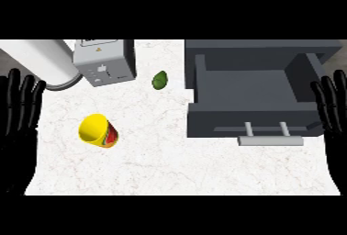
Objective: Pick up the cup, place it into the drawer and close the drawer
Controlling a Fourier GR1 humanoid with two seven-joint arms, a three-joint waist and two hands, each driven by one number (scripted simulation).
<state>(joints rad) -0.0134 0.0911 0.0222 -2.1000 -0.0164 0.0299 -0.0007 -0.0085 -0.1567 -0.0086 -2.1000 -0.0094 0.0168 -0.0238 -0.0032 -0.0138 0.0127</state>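
Currently, the left hand [20, 108] is seen at the left edge, held open with straight fingers up and nothing in it; it is at rest. Near it, at the back, a white roll [44, 59] and a grey toaster [103, 62] are placed. The cup [98, 131], yellow, stands upright on the counter [176, 170], its mouth turned up, so a grasp round the body is probably needed. Behind it and to the right, a green item [160, 80] is found, well apart. The drawer [254, 89] is pulled open, handle [270, 140] to the front, so the cup can be put in. At the right edge the right hand [330, 103] is also held open, holding nothing. No step is done yet.
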